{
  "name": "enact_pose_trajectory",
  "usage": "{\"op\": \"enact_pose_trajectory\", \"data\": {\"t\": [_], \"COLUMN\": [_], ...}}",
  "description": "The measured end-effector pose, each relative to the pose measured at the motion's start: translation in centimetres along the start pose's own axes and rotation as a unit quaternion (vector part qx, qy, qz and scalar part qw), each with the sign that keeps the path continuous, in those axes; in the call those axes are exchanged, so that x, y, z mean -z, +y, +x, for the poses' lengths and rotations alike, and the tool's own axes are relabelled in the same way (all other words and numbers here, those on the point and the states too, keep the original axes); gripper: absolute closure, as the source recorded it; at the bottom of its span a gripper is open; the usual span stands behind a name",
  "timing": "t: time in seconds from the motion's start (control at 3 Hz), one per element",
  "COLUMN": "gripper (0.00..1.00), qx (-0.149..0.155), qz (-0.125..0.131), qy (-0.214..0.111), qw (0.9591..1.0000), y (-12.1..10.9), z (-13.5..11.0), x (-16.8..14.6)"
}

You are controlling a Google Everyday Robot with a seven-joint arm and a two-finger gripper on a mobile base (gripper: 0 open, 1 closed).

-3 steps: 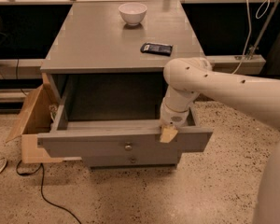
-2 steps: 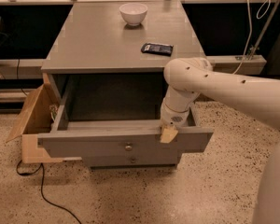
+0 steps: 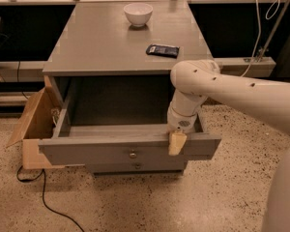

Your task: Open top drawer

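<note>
fingers opening, gripper (image 3: 177, 143) rests on front edge of open top drawer (image 3: 89, 152).

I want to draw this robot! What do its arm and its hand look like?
The arm is a thick, smooth, creamy-white tube with a round elbow and a few tiny dark dots. No cables show on it. The gripper, at the front edge of the top drawer, is short with a pale yellow tip.
</note>
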State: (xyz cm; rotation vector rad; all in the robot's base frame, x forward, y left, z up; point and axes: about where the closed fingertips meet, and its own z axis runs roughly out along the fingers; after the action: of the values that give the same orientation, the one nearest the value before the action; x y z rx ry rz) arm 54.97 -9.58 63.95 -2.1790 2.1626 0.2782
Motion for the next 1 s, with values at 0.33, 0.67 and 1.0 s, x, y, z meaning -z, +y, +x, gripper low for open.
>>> {"op": "enact_pose_trajectory", "data": {"t": [0.33,0.67,1.0], "gripper": [0.00,0.00,0.00], "qx": [0.000,0.000,-0.003], "qz": [0.000,0.000,-0.004], "qy": [0.000,0.000,-0.010], "qw": [1.0000,1.0000,0.9999], "y": [0.00,0.00,0.80], "z": [0.00,0.00,0.36], "x": [0.00,0.00,0.21]}}
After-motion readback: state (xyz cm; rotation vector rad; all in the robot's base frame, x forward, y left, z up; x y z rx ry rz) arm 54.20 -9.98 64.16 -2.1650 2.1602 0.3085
